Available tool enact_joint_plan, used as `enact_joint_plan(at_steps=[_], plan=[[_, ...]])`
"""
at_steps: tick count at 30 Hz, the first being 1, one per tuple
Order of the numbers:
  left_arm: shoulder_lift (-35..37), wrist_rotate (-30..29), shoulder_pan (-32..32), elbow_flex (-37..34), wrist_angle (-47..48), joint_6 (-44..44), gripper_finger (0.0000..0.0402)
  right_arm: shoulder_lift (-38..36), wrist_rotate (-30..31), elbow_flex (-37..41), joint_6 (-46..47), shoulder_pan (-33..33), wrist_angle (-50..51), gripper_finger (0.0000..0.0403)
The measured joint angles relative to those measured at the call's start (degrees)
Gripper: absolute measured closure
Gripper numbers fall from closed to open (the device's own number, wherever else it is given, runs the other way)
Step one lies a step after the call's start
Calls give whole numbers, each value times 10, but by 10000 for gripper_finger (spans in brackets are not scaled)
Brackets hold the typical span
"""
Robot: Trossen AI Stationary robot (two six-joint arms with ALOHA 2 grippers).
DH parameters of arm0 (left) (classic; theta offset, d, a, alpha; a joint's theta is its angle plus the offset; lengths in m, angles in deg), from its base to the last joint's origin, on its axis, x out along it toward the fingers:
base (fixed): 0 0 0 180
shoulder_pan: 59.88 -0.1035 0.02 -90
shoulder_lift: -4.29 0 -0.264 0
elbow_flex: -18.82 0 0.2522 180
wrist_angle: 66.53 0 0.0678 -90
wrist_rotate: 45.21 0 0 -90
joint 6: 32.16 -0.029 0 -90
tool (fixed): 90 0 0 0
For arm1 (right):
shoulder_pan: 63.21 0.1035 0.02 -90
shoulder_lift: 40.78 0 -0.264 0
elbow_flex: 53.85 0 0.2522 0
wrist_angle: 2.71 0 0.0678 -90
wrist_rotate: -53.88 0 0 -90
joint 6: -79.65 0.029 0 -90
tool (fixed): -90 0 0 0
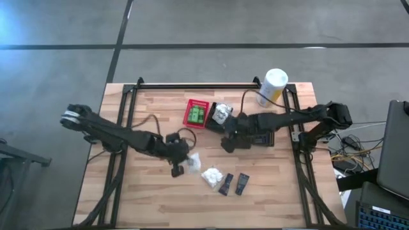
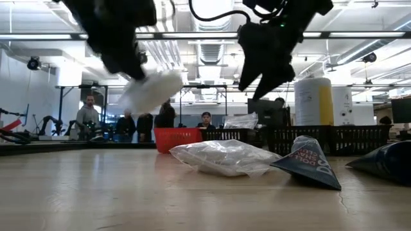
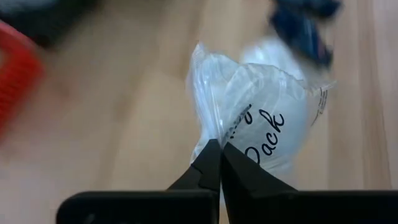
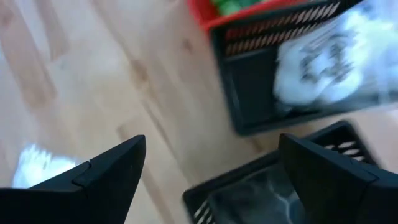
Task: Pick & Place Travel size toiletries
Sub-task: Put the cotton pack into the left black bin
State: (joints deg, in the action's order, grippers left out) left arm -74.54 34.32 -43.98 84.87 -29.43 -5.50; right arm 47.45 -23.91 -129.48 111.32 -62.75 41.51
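Observation:
My left gripper is shut on a white crinkly pouch, which hangs above the table in the low view. A second white pouch and two dark flat packets lie on the wood near the front. My right gripper hovers open over bare table beside the baskets, with nothing between its fingers. My left gripper pinches a bunched fold of the pouch's clear plastic between its two shut fingertips. The fingers slant down at it from the table's left side. The pouch is lifted clear of the table and hangs tilted from the fingertips.
A red basket with green packets stands at the back middle. Beside it a black basket holds a white pouch, and another black basket lies under my right arm. A tall white-and-yellow canister stands at the back right. People stand beyond the table.

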Motion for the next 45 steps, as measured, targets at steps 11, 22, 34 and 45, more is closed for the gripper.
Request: enact_joint_plan(at_steps=[11,22,34,45], plan=[[64,-117,-94,49,20,-196,398,-48,59,-31,-16,-50,4,39],[0,-115,-142,143,34,-390,398,-144,-36,29,26,-61,-5,39],[-141,-149,-201,244,15,-556,398,-233,-1,107,117,-61,-8,39],[-239,-142,-268,256,-73,-611,398,-319,40,154,149,-60,-7,39]])
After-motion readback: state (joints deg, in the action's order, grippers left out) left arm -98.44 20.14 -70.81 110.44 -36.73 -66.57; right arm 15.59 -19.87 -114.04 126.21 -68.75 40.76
